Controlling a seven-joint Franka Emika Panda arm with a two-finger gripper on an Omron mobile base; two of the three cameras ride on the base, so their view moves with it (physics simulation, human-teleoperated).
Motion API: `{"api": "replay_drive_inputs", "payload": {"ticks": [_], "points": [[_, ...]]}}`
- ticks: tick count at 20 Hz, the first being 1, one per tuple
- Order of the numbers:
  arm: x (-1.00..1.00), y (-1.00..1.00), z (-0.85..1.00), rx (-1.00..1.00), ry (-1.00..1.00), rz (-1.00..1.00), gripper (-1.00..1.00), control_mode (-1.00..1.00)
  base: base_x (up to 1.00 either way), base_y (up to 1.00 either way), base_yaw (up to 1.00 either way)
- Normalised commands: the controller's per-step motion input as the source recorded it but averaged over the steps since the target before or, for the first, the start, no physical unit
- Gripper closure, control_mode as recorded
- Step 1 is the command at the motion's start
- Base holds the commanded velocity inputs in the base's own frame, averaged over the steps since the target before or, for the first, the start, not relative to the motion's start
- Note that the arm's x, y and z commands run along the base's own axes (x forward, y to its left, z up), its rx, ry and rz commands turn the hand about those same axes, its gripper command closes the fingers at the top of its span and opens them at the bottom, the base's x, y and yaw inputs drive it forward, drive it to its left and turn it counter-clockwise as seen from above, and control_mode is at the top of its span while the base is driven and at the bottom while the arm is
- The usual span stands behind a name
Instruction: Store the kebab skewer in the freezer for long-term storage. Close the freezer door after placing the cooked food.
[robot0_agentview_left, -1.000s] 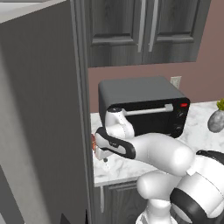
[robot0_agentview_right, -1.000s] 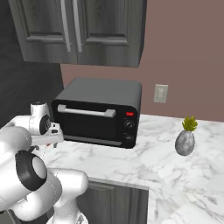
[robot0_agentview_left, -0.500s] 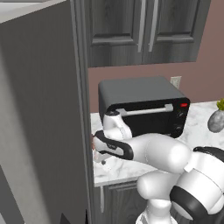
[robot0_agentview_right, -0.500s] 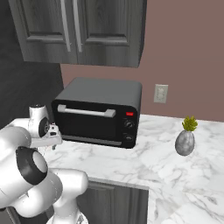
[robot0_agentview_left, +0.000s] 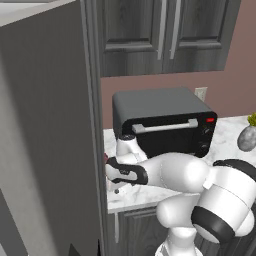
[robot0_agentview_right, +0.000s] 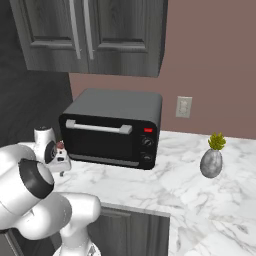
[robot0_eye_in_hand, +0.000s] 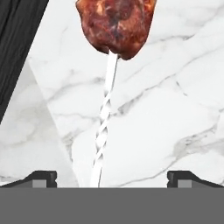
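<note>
1. I'm on the pickup step: the kebab skewer lies on the marble worktop at its left end, close beside the big grey freezer door and in front of the black toaster oven.
2. In the hand view the meat chunks sit at the top, and the twisted pale stick runs down toward me, ending between the finger tips.
3. My jaws stand wide open with nothing in them; the gripper straddles the stick's end but isn't gripping it.
4. From the left base view I see the hand low over the worktop edge, with a speck of red meat just past it.
5. Next, I judge, I must ease down and forward, then close on the stick or meat.
6. I can't see the freezer interior from here.
</note>
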Motion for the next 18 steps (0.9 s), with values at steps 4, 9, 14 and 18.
{"api": "replay_drive_inputs", "payload": {"ticks": [4,9,14,18], "points": [[0.02,0.0,-0.29,0.0,0.0,-0.04,-1.0,-1.0,0.0,0.0,0.0],[0.08,0.03,-0.15,0.0,0.0,-0.03,-1.0,-1.0,0.0,0.0,0.0],[0.14,0.02,-0.05,0.0,0.0,-0.03,-1.0,-1.0,0.0,0.0,0.0],[0.18,0.01,-0.11,0.0,0.0,-0.04,-1.0,-1.0,0.0,0.0,0.0]]}}
